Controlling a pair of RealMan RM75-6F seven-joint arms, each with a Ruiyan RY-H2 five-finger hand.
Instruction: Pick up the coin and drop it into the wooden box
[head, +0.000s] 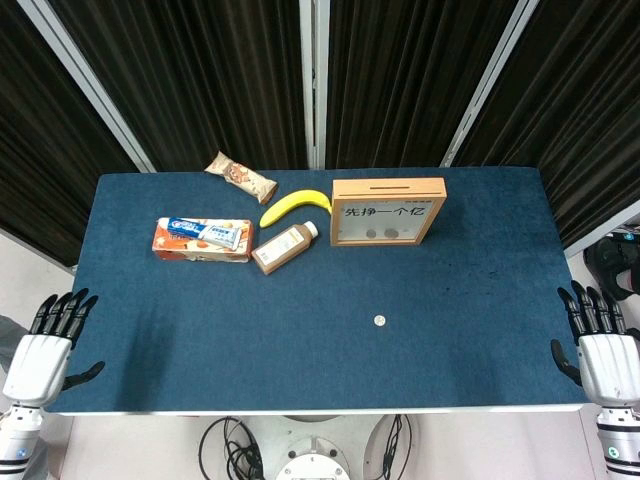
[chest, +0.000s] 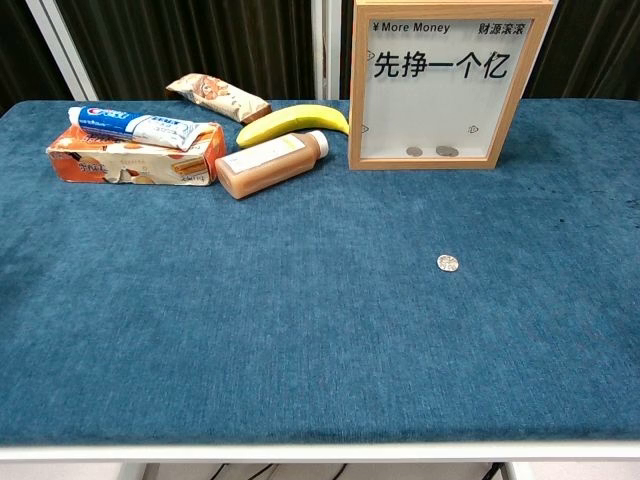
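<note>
Head view: coin (head: 380, 321) lies untouched on the cloth, well apart from the box (head: 388, 211). My left hand (head: 48, 340) and right hand (head: 600, 345) wait at the table edges, fingers spread, holding nothing; I judge every step remains.

Left hand (head: 45, 345): lower left corner of the head view, palm section pale grey, dark fingers (head: 62, 312) pointing toward the upper right of the frame.
Left hand state: fingers apart and stretched out, thumb sticking out to the right, nothing held.
Left wrist: runs down out of the bottom left edge of the frame.
Right hand (head: 603, 345): lower right corner of the head view, same pale palm, dark fingers (head: 590, 308) pointing up and slightly left.
Right hand state: fingers spread, thumb out to the left, nothing held.
Right wrist: leaves the frame at the bottom right.
Chest view: neither hand nor arm appears.
</note>
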